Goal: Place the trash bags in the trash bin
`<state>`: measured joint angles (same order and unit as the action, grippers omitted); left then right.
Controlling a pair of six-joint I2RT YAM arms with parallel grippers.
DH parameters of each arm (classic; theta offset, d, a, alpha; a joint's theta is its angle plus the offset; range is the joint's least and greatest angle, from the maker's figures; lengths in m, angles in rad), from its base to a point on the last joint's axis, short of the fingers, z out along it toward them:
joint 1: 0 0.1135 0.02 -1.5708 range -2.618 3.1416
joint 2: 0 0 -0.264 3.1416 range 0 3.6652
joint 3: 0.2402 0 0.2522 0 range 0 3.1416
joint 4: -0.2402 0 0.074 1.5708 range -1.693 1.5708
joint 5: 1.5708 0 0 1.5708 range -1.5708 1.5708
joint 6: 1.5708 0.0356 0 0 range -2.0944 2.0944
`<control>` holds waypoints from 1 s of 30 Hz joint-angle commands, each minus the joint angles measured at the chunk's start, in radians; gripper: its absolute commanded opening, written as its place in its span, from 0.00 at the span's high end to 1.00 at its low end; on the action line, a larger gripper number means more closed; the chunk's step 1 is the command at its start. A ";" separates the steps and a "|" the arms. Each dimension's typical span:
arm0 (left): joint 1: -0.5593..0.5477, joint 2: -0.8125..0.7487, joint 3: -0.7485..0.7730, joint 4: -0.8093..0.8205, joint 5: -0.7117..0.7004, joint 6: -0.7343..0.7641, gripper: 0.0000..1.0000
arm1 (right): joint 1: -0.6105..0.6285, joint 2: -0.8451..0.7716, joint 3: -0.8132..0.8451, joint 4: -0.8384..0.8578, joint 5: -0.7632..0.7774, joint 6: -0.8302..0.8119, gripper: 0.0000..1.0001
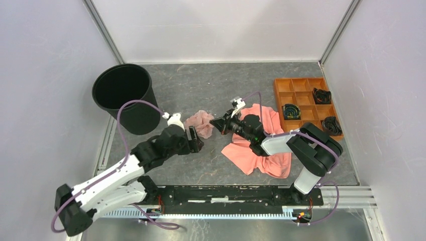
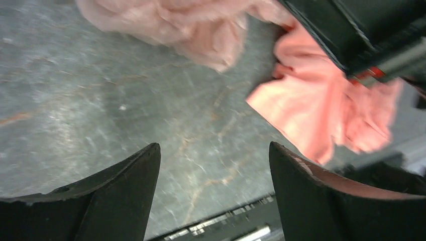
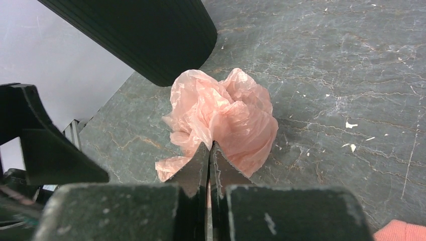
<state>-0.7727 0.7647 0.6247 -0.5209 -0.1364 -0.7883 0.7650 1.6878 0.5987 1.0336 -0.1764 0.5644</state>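
The bag has been picked up but isn't in the bin yet, as far as can be judged. The thin, translucent pale pink plastic trash bag hangs from the right claw's tips above the grey stone-patterned surface, outside the black round plastic bin, and the bin's dark mouth shows nothing pink inside. What is left is the rest of the carry: a move over the rim, and a release.

The bin stands upright near the far left corner of the surface. The bag hangs near the middle, a little toward the left edge, apart from the bin. It is just beside the opaque coral-orange cloth, which spreads toward the right edge. A flat orange compartment tray sits by the far right corner.

The left claw is spread wide with only bare surface between its fingers. The bag is just beyond it, not within its reach.

The right claw is pressed fully together, with its tips at the near edge of the bag. A fold of film is pinched between them.

The bag is scrunched into a loose, puffy ball of glossy creases. No handle or lettering can be made out. It looks light and springy and likely to unfurl when released, so getting all of it below the rim may take some care.
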 commanded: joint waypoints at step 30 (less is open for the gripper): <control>-0.031 0.302 0.110 -0.002 -0.401 0.005 0.98 | -0.042 -0.035 0.020 -0.082 0.054 -0.036 1.00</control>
<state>-0.8127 1.2053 0.7563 -0.4213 -0.4889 -0.8284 0.7532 1.6951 0.5987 1.0229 -0.1741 0.5774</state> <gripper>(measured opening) 0.032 0.010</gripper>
